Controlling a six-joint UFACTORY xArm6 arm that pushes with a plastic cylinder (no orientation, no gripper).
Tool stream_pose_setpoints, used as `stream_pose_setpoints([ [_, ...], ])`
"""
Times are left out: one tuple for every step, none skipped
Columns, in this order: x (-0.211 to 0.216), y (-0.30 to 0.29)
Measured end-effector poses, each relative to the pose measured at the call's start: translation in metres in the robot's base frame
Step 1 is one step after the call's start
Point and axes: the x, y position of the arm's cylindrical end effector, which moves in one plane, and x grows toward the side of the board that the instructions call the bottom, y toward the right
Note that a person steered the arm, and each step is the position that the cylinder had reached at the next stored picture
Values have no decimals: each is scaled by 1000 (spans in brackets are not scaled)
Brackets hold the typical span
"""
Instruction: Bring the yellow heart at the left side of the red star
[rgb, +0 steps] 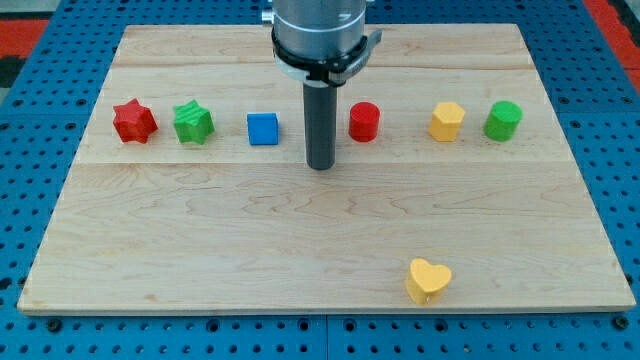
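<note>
The yellow heart lies near the view's bottom edge of the wooden board, right of centre. The red star sits at the far left of a row of blocks across the upper board. My tip rests on the board in the middle of that row, between the blue cube and the red cylinder. The tip is far above and left of the yellow heart and well right of the red star. It touches no block.
A green star stands just right of the red star. A yellow pentagon-shaped block and a green cylinder sit at the row's right end. The wooden board lies on a blue perforated table.
</note>
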Motion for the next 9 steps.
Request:
stream_pose_setpoints([
  [-18,-4],
  [-23,-7],
  [-1,24],
  [45,73],
  [95,161],
  [156,177],
  [182,153],
  [173,77],
  [154,2],
])
